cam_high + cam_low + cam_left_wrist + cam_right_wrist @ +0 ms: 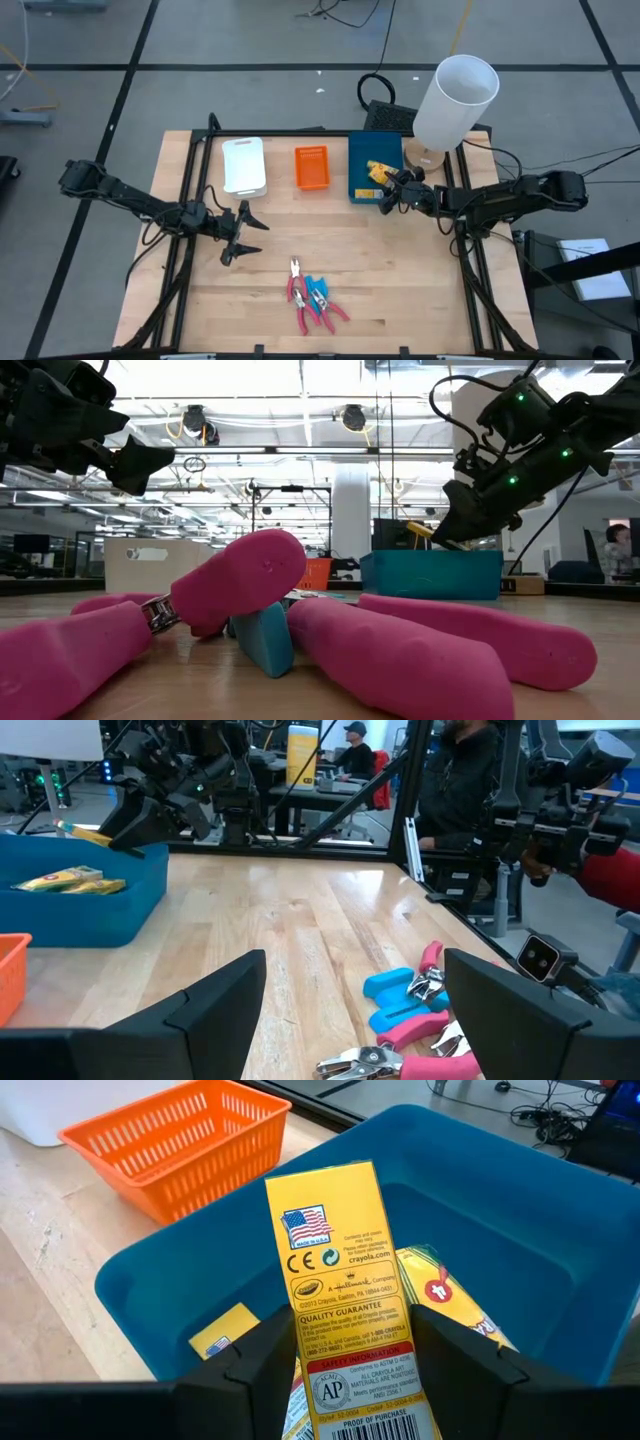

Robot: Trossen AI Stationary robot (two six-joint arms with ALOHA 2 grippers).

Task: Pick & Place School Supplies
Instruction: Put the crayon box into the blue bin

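A yellow crayon packet (340, 1280) hangs over the blue tray (140, 1285) with my right gripper (358, 1345) shut on it; the high view shows this gripper (388, 195) at the tray's near right corner. Two more yellow packets (225, 1332) lie on the tray's floor. Pink-handled tools and light-blue pieces (312, 298) lie in a heap on the table near its front edge. My left gripper (240, 235) stands open to the left of the heap, level above the table, with nothing between its fingers. My right gripper pinches the packet's two narrow long sides (305, 1380) between its two fingers, near the packet's bar-code end. The fingers (255, 1370) come from the table's right, slanting down, and lie along the packet. The packet sticks out past the fingertips, printed face up, clear of the tray.
A white tray (243, 165) and an orange basket (311, 167) stand left of the blue tray (362, 150) along the far edge. A tall white cylinder (455, 100) rises at the far right corner. People sit beyond the table in the left wrist view.
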